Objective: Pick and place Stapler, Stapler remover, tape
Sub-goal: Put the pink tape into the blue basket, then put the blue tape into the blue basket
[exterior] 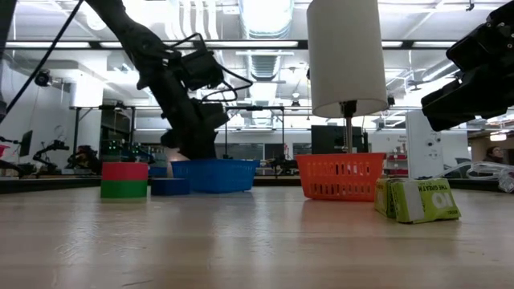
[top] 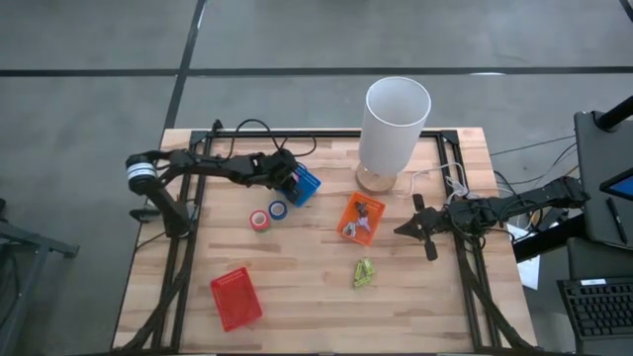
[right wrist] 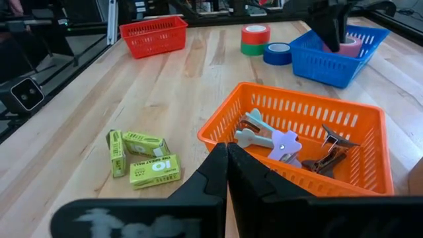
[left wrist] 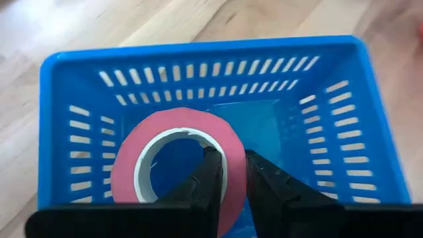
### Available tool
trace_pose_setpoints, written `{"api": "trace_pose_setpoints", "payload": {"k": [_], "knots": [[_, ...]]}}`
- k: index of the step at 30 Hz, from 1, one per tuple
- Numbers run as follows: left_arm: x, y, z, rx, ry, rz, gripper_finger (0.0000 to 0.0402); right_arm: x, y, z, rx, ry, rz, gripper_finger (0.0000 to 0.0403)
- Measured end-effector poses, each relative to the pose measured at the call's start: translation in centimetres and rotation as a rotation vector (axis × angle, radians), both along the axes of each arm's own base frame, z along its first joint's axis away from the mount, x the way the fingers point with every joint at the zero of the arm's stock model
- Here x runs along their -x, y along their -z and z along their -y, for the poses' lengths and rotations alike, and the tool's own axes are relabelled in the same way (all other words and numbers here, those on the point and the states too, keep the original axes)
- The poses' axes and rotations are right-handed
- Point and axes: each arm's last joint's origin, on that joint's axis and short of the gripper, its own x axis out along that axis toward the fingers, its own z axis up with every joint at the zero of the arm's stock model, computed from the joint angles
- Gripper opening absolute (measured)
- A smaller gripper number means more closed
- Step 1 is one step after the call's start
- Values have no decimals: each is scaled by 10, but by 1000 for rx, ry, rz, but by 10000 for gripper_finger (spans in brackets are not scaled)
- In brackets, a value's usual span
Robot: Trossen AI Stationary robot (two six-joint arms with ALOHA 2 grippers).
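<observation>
My left gripper point(left wrist: 231, 153) reaches down into the blue tray point(top: 309, 186) and is shut on a pink tape roll point(left wrist: 172, 132). A red-and-green tape roll point(top: 260, 220) and a blue tape roll point(top: 278, 210) lie flat on the table beside that tray. The orange tray point(top: 348, 229) holds several staple removers point(right wrist: 277, 142). Green staple boxes point(top: 364, 273) lie on the table near it. My right gripper point(right wrist: 227, 151) is shut and hovers just right of the orange tray point(right wrist: 218, 129), touching nothing. I see no stapler. My left gripper pinches the pink tape roll's ring wall point(left wrist: 232, 188), with one finger point(left wrist: 210, 175) inside the open centre and the other point(left wrist: 264, 182) outside. It comes from above, pointing down. The roll sits tilted within the blue tray's walls point(left wrist: 73, 132). Whether it touches the floor, I cannot tell.
A tall white cylinder lamp point(top: 394, 124) stands on its wooden base at the far edge, behind the orange tray. A red tray point(top: 235, 297) sits near the table's near left corner. Bare wood lies between the red tray and the staple boxes.
</observation>
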Motion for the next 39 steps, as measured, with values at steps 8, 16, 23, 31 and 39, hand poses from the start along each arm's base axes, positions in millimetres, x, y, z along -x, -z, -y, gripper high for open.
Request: {"api": "trace_pose_setpoints", "payload": {"k": [8,16,23,31,39], "knots": [[-2,7,-1,14,2,-13,62,0,0,0,0,-1,0,8],[-2,6,-1,12,2,-12,88,0,0,0,0,0,0,8],[-3,2,-1,2,1,-7,145,0,0,0,0,0,0,8],[7,-36,10,-51,87,46,155,0,0,0,0,-1,0,8],[38,-59,49,-82,289,-36,156,0,0,0,0,-1,0,8]]}}
